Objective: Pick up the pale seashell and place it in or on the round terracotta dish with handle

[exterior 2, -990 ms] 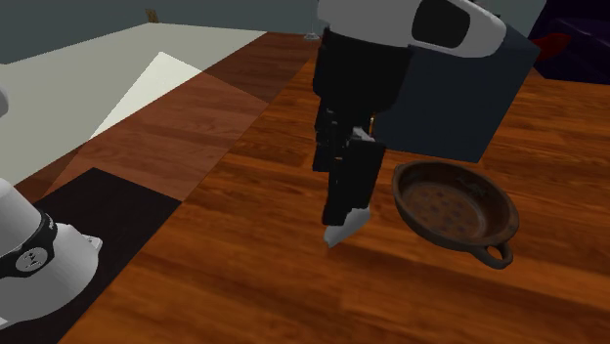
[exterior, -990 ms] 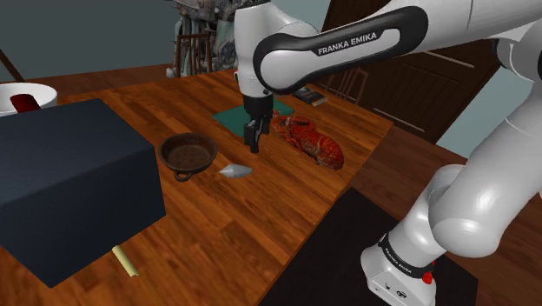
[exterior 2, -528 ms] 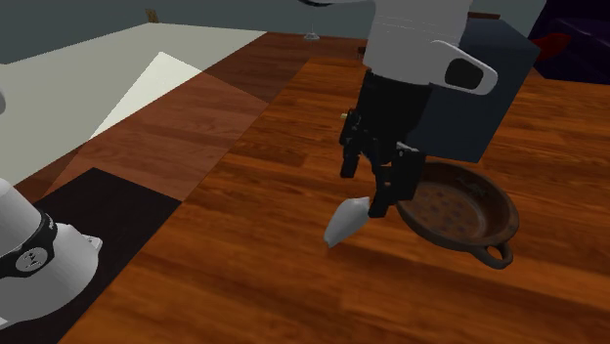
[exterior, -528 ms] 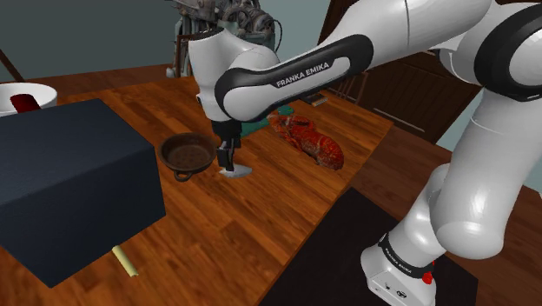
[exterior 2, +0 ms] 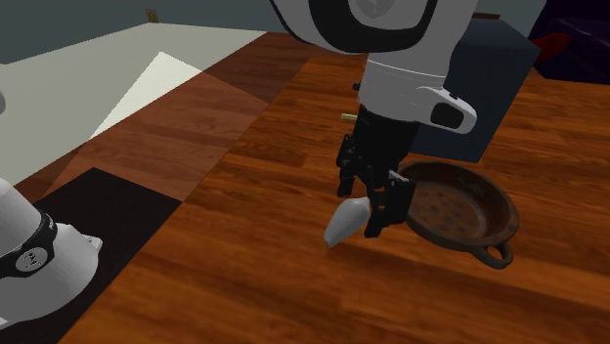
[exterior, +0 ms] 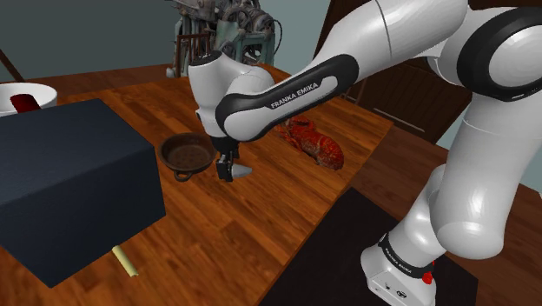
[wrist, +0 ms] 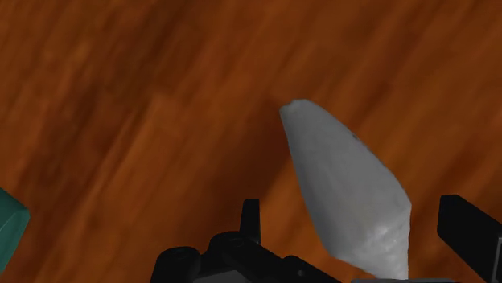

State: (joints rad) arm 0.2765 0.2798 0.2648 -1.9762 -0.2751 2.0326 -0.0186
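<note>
The pale grey-white cone-shaped seashell (exterior: pixel 241 172) (exterior 2: pixel 342 224) lies on the wooden table, just beside the round dark brown dish with a handle (exterior: pixel 186 153) (exterior 2: pixel 456 204). My black gripper (exterior: pixel 228 168) (exterior 2: pixel 372 208) is down at the table over the shell's wide end. In the wrist view the shell (wrist: pixel 346 185) lies between the two fingers of the gripper (wrist: pixel 360 225). The fingers stand apart and a gap shows on each side of the shell. The dish is empty.
A big dark blue box (exterior: pixel 69 182) stands on the far side of the dish from the shell. A red lobster (exterior: pixel 313 143) lies toward the shoulder view's right. A pale stick (exterior: pixel 126 261) lies by the box. A teal mat corner (wrist: pixel 6 227) shows.
The arm swung from above the teal mat toward the shoulder view's left and came down, so the gripper now straddles the shell. The shell has not moved.
</note>
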